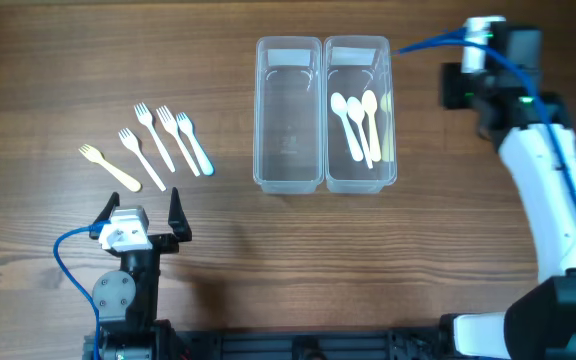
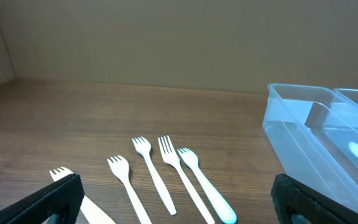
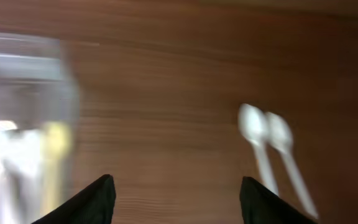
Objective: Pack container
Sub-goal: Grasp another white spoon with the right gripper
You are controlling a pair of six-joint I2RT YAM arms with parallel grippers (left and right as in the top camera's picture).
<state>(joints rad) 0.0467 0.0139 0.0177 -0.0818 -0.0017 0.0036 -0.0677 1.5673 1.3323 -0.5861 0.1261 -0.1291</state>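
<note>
The surface (image 1: 268,260) is brown wood grain, smooth and matt. The container (image 1: 289,43) is clear plastic, smooth and glossy, with pale reflections on its walls. The forks (image 1: 163,135) look like smooth plastic with a slight sheen: most are white, one is a cream fork (image 1: 109,167), and one has a pale blue handle. The spoons (image 1: 356,125) are the same plastic, most white and one cream. The left hand (image 1: 141,203) and right hand (image 3: 179,202) have matt black fingers. The right arm's shell (image 1: 548,190) is glossy white.
</note>
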